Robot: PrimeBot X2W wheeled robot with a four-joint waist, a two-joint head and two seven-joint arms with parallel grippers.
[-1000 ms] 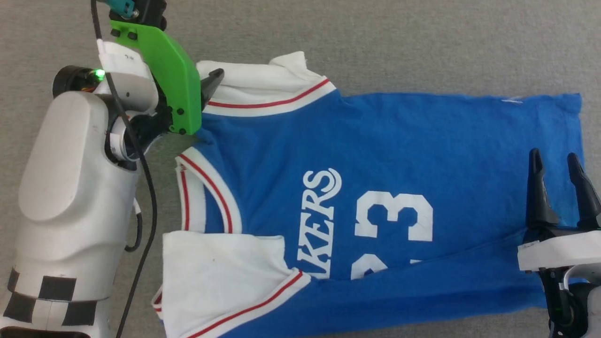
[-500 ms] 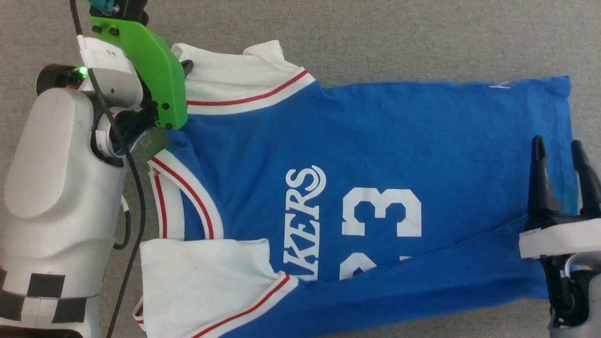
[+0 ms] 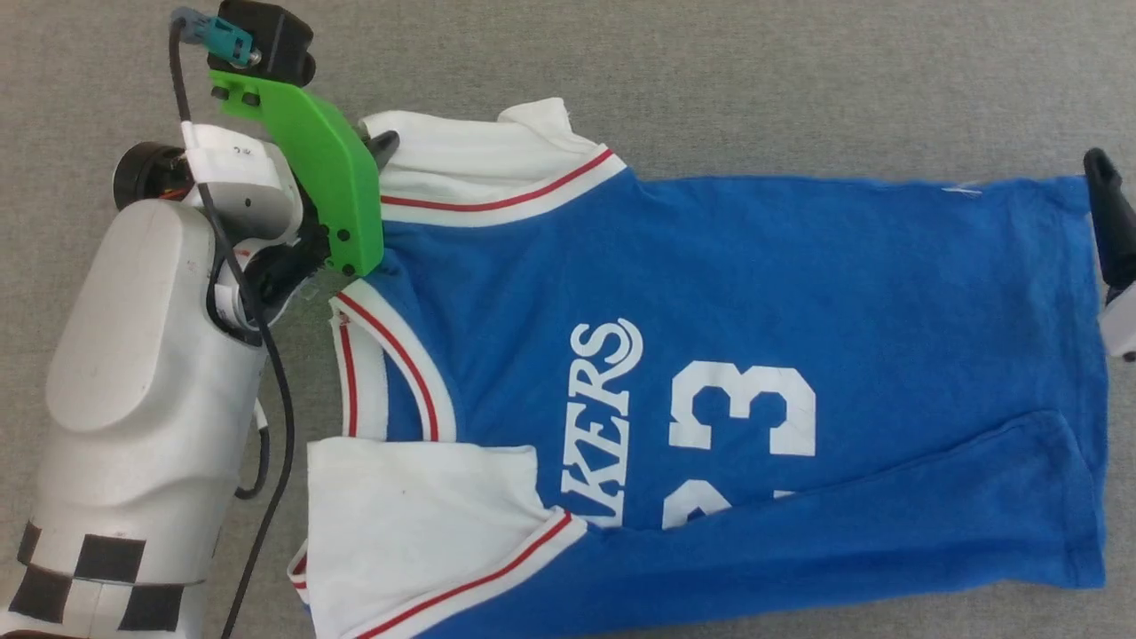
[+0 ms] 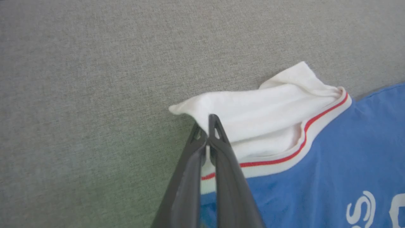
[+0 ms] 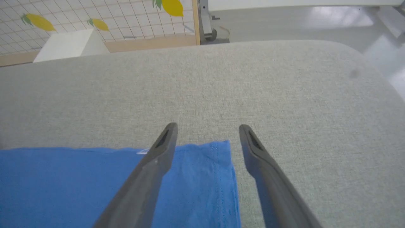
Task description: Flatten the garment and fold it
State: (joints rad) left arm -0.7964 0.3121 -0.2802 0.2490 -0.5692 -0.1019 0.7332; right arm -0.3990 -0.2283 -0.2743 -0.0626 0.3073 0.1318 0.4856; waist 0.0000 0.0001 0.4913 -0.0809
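The garment point(image 3: 710, 293), a blue jersey with white sleeves and the number 23, lies on the grey surface with its collar to the left and its hem to the right. Its near side is folded over, hiding part of the number. My left gripper point(image 3: 382, 146) sits at the far white sleeve point(image 4: 253, 110). In the left wrist view that gripper point(image 4: 205, 125) is shut on the sleeve's edge. My right gripper point(image 5: 208, 127) is open over the far hem corner point(image 5: 218, 158), one finger on each side. One of its fingers point(image 3: 1103, 209) shows at the head view's right edge.
The grey padded surface point(image 5: 284, 95) has a rounded far edge. Beyond it are shiny floor, a white box point(image 5: 69, 44) and a gridded wall panel with lemon shapes. My left forearm point(image 3: 142, 382) lies left of the collar.
My left gripper has shut on the far sleeve's edge. My right gripper has moved from the near hem up to the far hem corner, still open.
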